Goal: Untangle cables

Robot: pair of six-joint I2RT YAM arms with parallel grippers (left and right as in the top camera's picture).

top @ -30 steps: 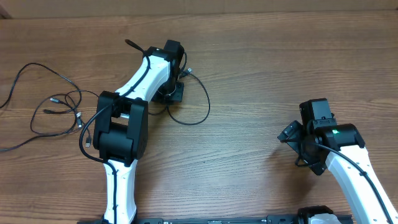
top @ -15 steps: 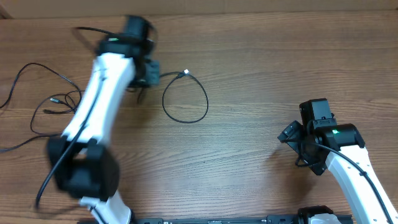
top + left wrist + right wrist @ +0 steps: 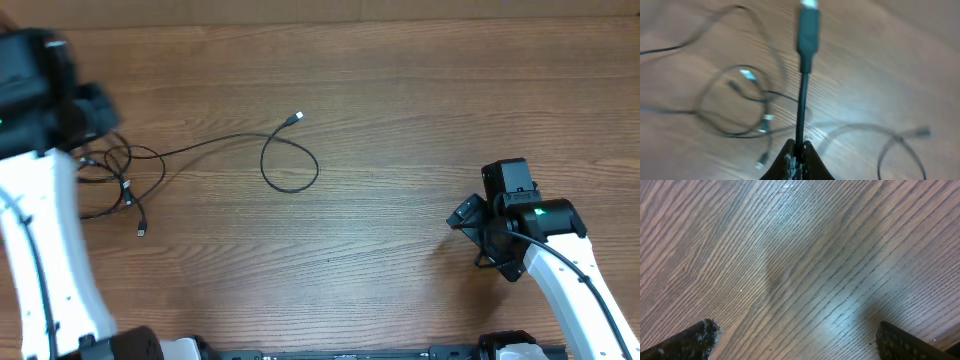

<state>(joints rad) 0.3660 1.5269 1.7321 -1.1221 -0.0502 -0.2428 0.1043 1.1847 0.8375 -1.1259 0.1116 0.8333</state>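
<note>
Left gripper (image 3: 799, 150) pinched a cable (image 3: 801, 100), plug (image 3: 808, 30) beyond its tips; right gripper (image 3: 799, 340) spread, cables (image 3: 127, 188) well to its left.

Brown wood-grain tabletop (image 3: 420, 90) across whole bg, soft light glare on surface

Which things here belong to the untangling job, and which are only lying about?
Job: looped cable; tangled cables; plug-ended cable pinched in the left hand.
Not in the job: wooden table; right hand, open over bare wood.
</note>
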